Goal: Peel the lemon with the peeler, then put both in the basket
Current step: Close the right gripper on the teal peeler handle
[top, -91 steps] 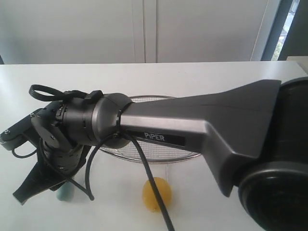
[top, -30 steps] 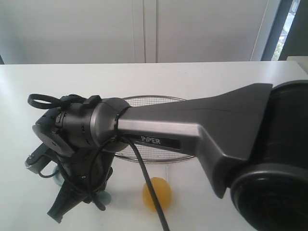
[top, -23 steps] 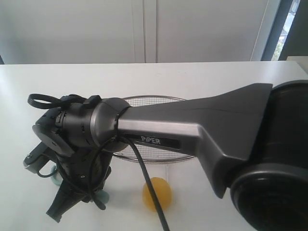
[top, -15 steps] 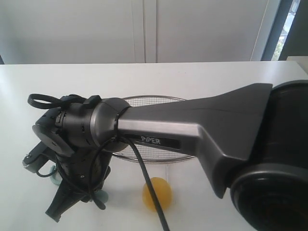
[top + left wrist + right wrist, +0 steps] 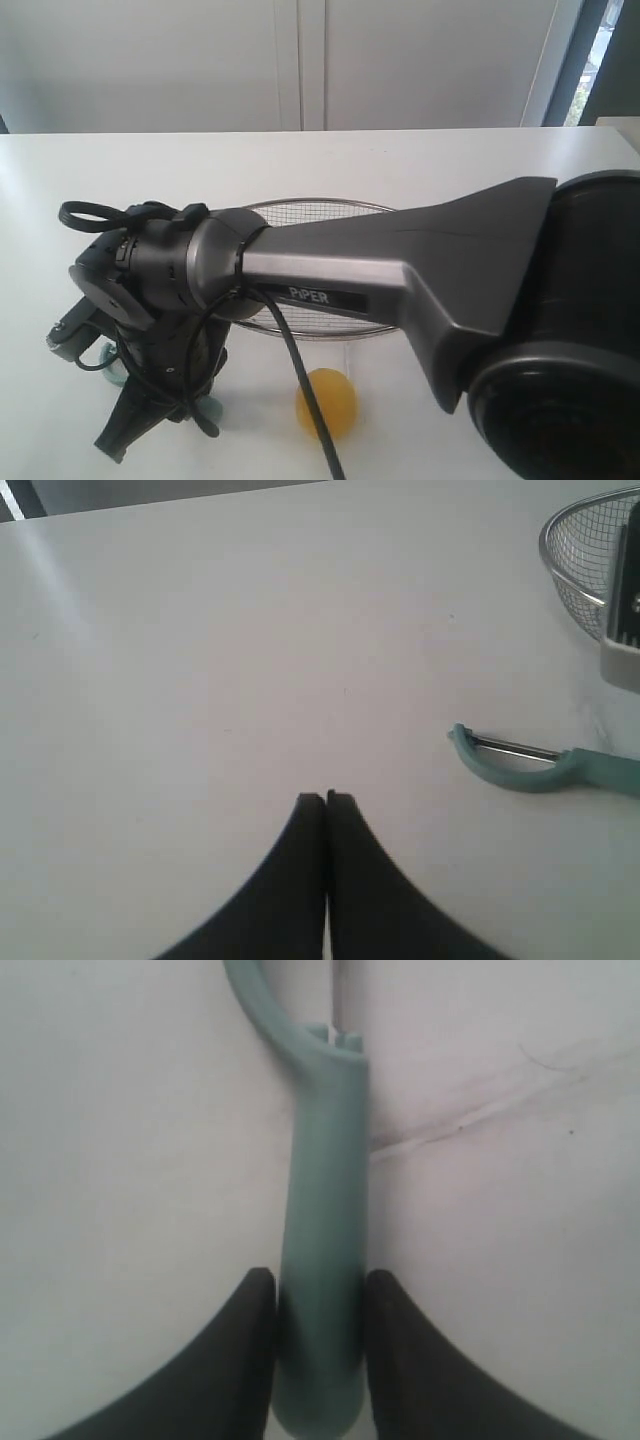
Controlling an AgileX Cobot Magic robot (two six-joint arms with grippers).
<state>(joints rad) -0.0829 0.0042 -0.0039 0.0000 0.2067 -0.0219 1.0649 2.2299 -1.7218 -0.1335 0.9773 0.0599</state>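
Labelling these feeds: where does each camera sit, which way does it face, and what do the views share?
Exterior: off the arms, facing across the table to the wall; the right arm fills it, in front of basket and lemon.
Left wrist: rides its arm, looking down past the shut left gripper at the table.
Right wrist: rides its arm, above the peeler, right gripper flanking it.
Shared: both wrists see the peeler; exterior and left wrist, the basket.

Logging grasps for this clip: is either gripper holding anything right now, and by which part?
The right gripper clamps the peeler by its handle, near the butt end. The left gripper is shut on nothing.
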